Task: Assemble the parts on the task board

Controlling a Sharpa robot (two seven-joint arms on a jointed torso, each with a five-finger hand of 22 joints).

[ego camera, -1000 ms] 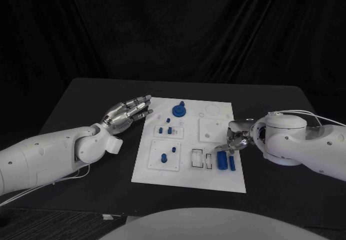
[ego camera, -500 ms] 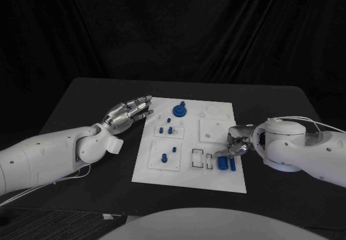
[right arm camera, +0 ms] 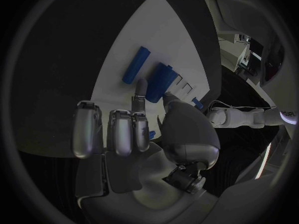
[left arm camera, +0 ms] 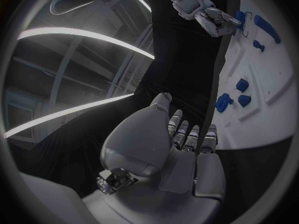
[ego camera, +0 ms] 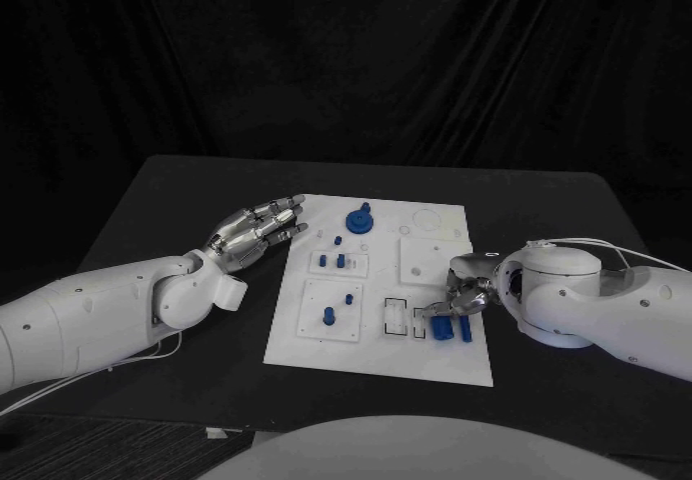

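The white task board (ego camera: 378, 345) lies mid-table. On its near right part lies a thick blue cylinder (ego camera: 441, 327), with a thin blue bar (ego camera: 464, 331) beside it. My right hand (ego camera: 462, 292) is bent down over the cylinder; the right wrist view shows a fingertip (right arm camera: 140, 88) and the thumb (right arm camera: 172, 100) pinching one end of the thick cylinder (right arm camera: 160, 79), with the thin bar (right arm camera: 136, 64) just past it. My left hand (ego camera: 260, 228) hovers open, its fingers straight, at the board's far left edge, holding nothing. The left wrist view shows its palm (left arm camera: 168, 149) beside the board (left arm camera: 274, 79).
A blue knob (ego camera: 359, 217) stands at the board's far middle. Small blue pegs (ego camera: 333, 261) sit in a plate below it, and another peg (ego camera: 329, 319) stands in the near left plate. Empty slots (ego camera: 397, 316) lie left of the cylinder. Black table surrounds the board.
My right hand has shifted left over the thick blue cylinder, its thumb and finger staying closed. The left hand has stayed in place.
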